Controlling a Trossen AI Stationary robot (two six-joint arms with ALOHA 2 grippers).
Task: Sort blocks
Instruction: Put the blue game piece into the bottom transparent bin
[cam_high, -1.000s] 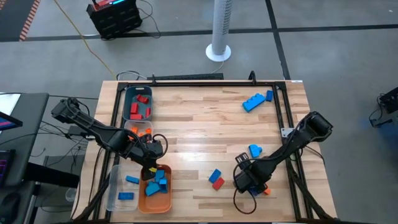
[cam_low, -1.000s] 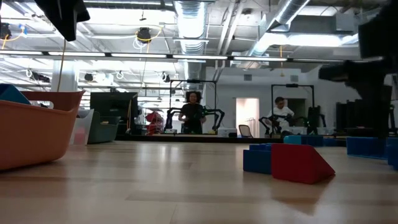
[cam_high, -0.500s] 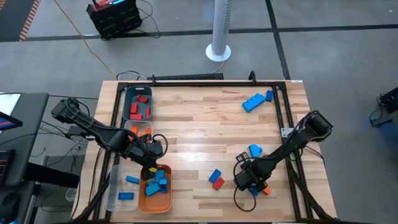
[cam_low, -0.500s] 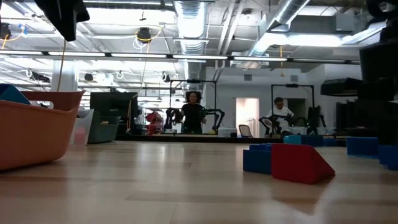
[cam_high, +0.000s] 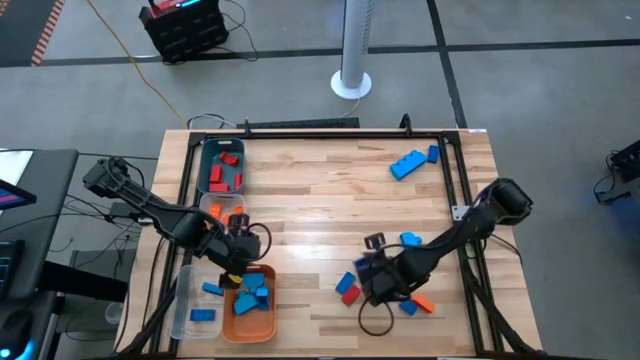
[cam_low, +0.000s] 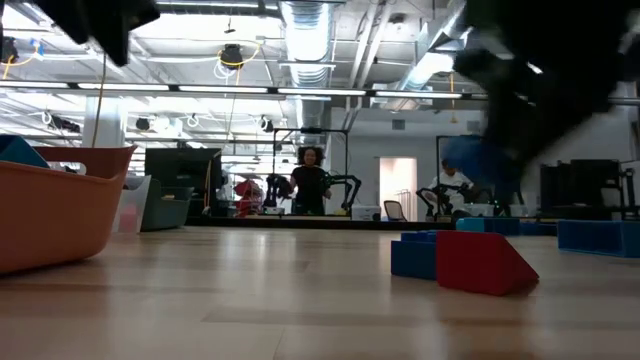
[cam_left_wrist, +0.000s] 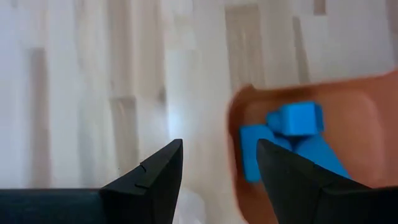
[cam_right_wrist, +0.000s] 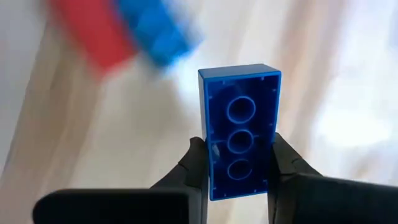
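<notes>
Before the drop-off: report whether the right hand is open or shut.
Shut. The right hand grips a dark blue block between its fingers, hollow underside showing.

No readable text, label, brand, number or sign noted, none on the blocks, none on the bins, none on the table, none made out in the room behind

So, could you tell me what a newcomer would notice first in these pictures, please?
Most striking is the dark blue studded plastic brick clamped in the right gripper, hollow underside towards the wrist camera, above the table's near right part. The left gripper hangs open at the edge of the rectangular orange tray, which holds blue bricks. Loose on the wooden table, a small red brick and a small blue brick lie together.
</notes>
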